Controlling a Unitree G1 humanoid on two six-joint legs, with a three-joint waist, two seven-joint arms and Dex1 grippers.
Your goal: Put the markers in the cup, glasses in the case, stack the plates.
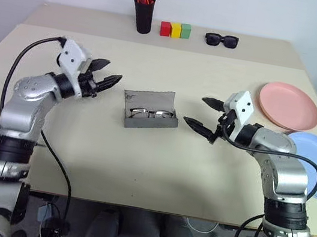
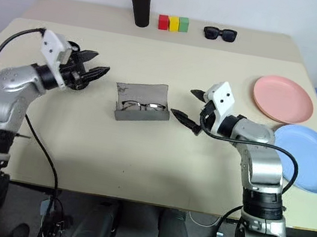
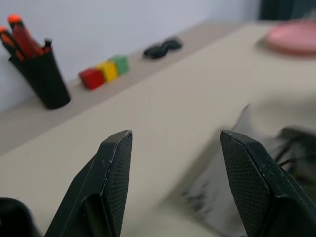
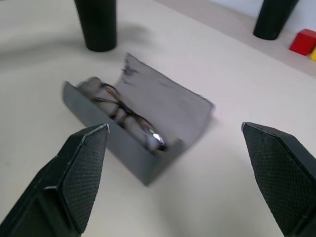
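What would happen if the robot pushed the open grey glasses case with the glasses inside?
The case lies flat on the table, so it would probably slide rather than tip. Its lid stands open, so it may flap or fold. The glasses look thin and wiry, likely fragile, and could shift about inside.

looks like lab or test room: plain beige desk (image 1: 137,170) against bare white wall (image 1: 255,13); beyond desk's far edge, narrow shelf with pen holder (image 1: 143,15), coloured blocks (image 1: 175,30), sunglasses (image 1: 221,40) lined up.
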